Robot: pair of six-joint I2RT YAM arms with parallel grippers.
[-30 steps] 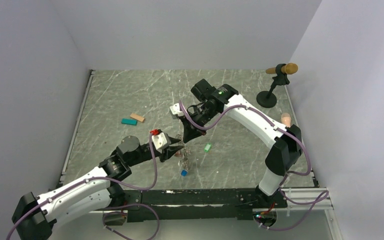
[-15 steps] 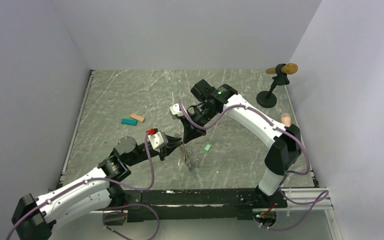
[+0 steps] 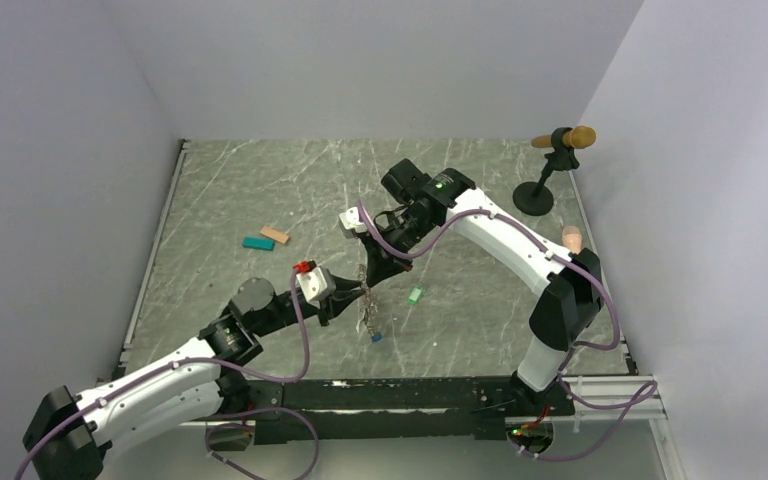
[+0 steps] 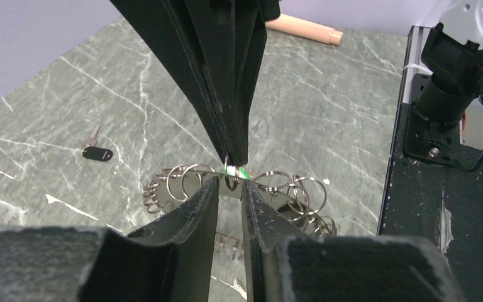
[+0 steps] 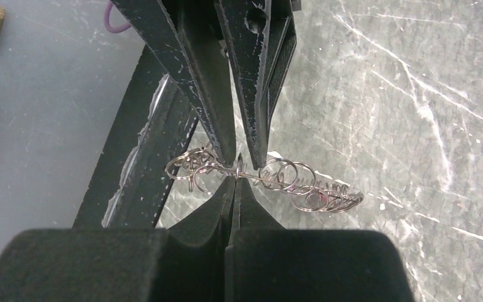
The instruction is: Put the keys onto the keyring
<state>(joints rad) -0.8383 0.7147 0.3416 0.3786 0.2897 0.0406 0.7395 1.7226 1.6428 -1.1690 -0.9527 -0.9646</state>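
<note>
Above table [image 3: 260,180], keyring [image 3: 370,312] hangs edge-on, axis vertical (R pincer [image 5: 236,182] clamped on top); L pincer [image 4: 229,189] narrowly parted, grip unclear.

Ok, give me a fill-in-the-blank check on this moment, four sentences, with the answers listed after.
1. The right gripper is shut on the ____.
2. The loose key lying on the table just right of both grippers is ____.
3. The teal block lies beside a ____ block.
4. The microphone stand is at the table's far ____ corner.
Answers: keyring; green; tan; right.
</note>
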